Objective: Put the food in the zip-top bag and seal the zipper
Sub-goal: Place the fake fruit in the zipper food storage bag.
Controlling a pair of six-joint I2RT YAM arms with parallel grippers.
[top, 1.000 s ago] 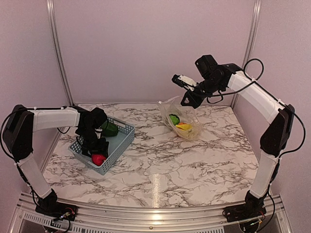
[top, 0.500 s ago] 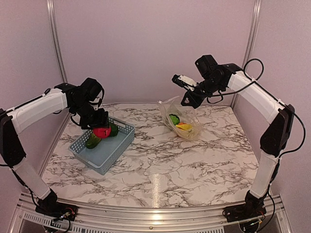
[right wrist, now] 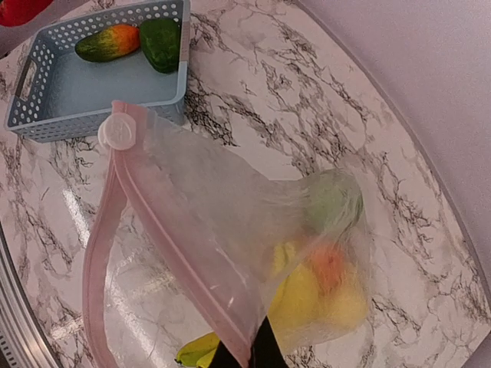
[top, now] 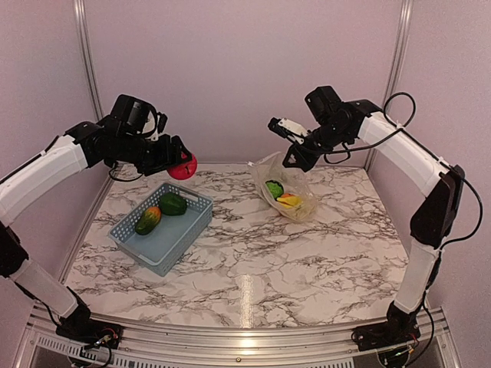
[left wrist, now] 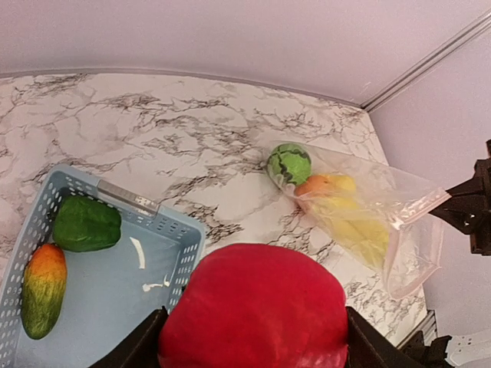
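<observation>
Marble table (top: 261,257), blue-grey basket (top: 164,240), zip-top bag (top: 308,188)

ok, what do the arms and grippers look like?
Left arm and right arm match: white tubular links, black joint housings, black cables looping off them. Left gripper and right gripper are black; a white part sticks out beside the right one.

Left arm (top: 46,165): white shell links, black joint housings. Right arm (top: 406,153): same white-and-black build, chunky black elbow block (top: 437,208). Thin black cable (top: 399,101) loops off right forearm, another cable (top: 115,175) droops under left wrist. White bracket (top: 282,126) on black right wrist head. Black bases (top: 83,330) at counter's near corners, small red wires showing. Left fingers (left wrist: 138,349) matte black.
</observation>
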